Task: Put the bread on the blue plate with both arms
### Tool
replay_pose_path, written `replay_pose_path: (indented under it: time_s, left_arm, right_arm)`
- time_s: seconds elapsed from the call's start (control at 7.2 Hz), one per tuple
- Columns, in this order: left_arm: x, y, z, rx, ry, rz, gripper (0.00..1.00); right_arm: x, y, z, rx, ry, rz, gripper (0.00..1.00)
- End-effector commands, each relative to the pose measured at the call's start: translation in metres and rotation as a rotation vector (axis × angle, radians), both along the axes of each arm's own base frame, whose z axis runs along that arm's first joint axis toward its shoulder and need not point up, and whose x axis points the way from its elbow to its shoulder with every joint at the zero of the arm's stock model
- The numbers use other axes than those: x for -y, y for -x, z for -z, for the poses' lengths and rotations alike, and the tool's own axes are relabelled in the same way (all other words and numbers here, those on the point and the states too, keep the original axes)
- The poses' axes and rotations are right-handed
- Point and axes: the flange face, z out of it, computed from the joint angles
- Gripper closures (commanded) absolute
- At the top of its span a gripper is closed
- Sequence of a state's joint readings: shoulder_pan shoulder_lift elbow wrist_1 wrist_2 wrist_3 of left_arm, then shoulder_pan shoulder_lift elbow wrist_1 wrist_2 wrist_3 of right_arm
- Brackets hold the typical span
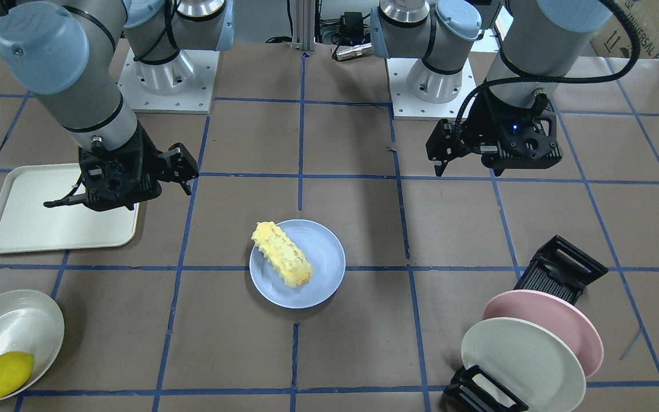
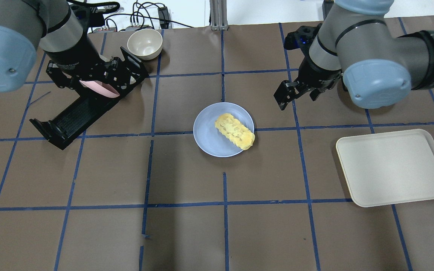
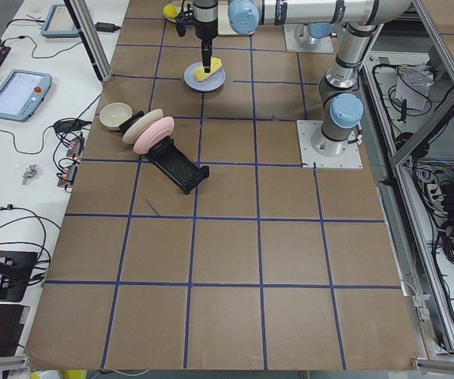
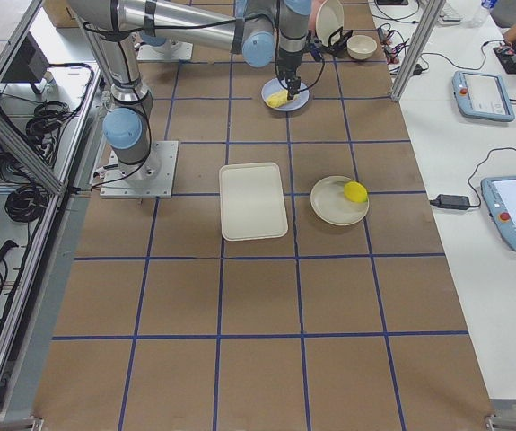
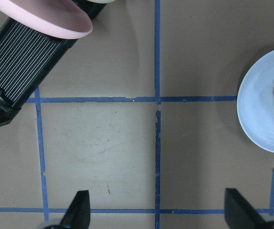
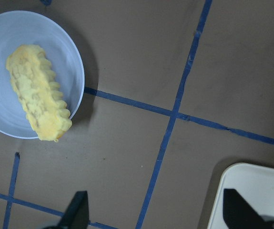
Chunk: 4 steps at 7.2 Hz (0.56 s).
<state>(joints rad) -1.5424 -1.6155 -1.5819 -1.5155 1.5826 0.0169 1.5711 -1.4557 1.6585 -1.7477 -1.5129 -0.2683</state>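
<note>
While the oblong golden-yellow bumpy loaf (image 2: 235, 131) lies diagonally across the round pale-blue plate (image 2: 208, 137) at frame centre, the black left gripper (image 5: 157, 217), upper left, and right gripper (image 6: 157, 217), upper right, hang empty, jaws apart; the right is nearer.

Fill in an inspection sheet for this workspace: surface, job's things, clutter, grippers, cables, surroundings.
Surface: table, brown covering with blue tape grid.
Job's things: bread lies on the blue plate, one end over the rim.
Clutter: cream tray; lemon in a bowl; pink plate and white plate in a black rack; small bowl.
Grippers: left gripper and right gripper, jaws open, empty.
Cables: cables beyond the table's far edge.
Surroundings: teach pendant on a side bench.
</note>
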Motion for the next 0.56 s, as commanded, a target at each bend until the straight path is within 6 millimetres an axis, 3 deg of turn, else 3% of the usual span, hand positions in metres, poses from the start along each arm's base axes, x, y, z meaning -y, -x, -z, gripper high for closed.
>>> replay_pose_path:
  time_s: [0.0,0.28,0.42]
  left_arm:
    - [-0.001,0.001,0.0,-0.004,-0.001,0.001,0.0]
    - [-0.002,0.001,0.003,-0.007,-0.007,0.001,0.0]
    - [-0.001,0.001,0.001,-0.006,-0.004,0.001,0.0]
  right_arm:
    - [0.003,0.005,-0.019,-0.037,-0.019,0.025,0.0]
    - [-0.006,0.008,-0.031,-0.07,-0.023,0.042,0.0]
    - [-0.016,0.012,-0.049,-0.126,-0.027,0.064,0.0]
